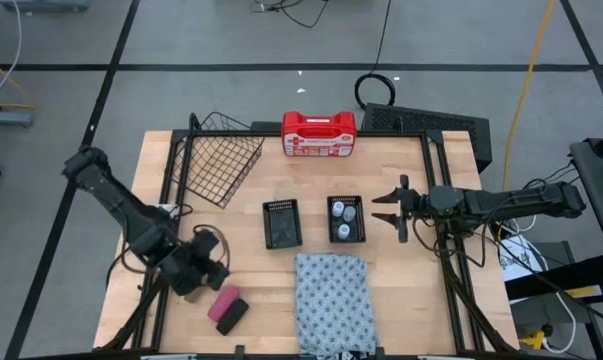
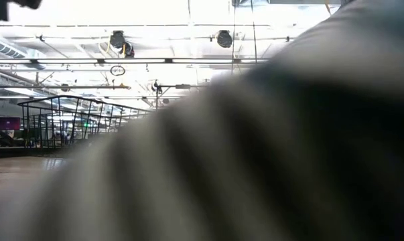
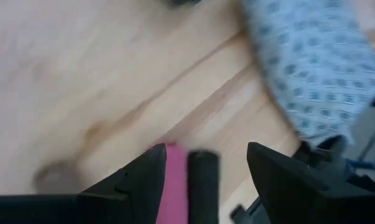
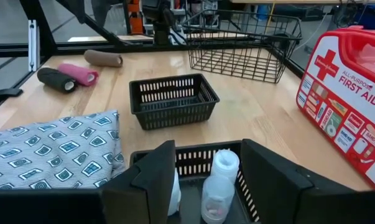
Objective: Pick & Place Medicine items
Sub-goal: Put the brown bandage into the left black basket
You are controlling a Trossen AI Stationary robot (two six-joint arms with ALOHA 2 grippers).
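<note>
Smooth wooden table (image 1: 401, 290), patterned cloth (image 1: 331, 300), seemingly translucent plastic bottles (image 4: 221, 180).

Three white bottles (image 1: 345, 221), three oblong rolls (image 4: 73, 73), two black trays (image 1: 281, 223), one wire basket (image 1: 221, 155).

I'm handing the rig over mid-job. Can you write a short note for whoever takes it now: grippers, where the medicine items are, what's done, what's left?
Left gripper: open, well above the table's front left, hovering over the pink roll and black roll; nothing gripped.
Right gripper: open, empty, just right of the filled tray.
Done: the whitish bottles sit in that tray.
Left: pink roll, black roll and brown roll lie on the table by the left arm. The second black tray, left of the filled one, is empty.
The first aid case and patterned cloth lie apart from both grippers.
</note>
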